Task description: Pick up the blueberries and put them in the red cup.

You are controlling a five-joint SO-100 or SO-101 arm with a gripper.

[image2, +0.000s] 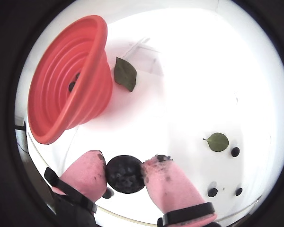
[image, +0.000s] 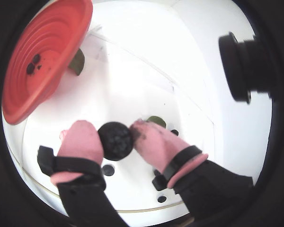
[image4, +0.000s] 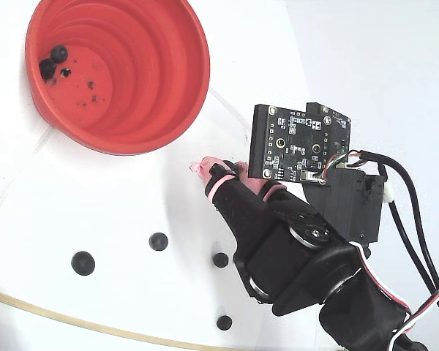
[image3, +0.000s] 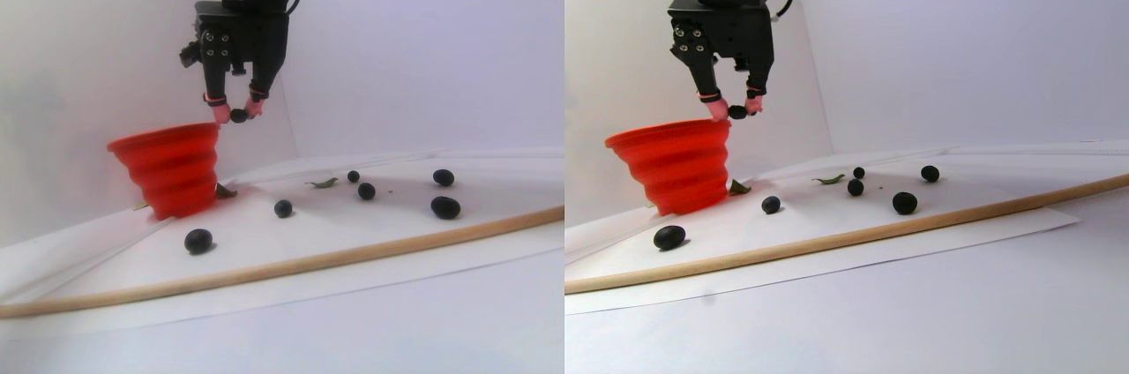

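Observation:
My gripper (image: 116, 138) is shut on one dark blueberry (image: 116, 142), pinched between its two pink fingertips (image2: 91, 171). In the stereo pair view the gripper (image3: 238, 115) hangs in the air just right of the red cup (image3: 172, 167), slightly above its rim. The red cup (image4: 117, 73) stands upright at the far left, with two blueberries (image4: 51, 62) and dark specks on its bottom. Several more blueberries (image3: 282, 208) lie scattered on the white sheet. In the fixed view the arm hides the held berry.
A green leaf (image2: 125, 73) lies beside the cup and another leaf (image2: 218, 142) lies among the loose berries. A long wooden rod (image3: 309, 259) runs along the sheet's front edge. A black camera lens (image: 246, 66) juts in at the right of a wrist view.

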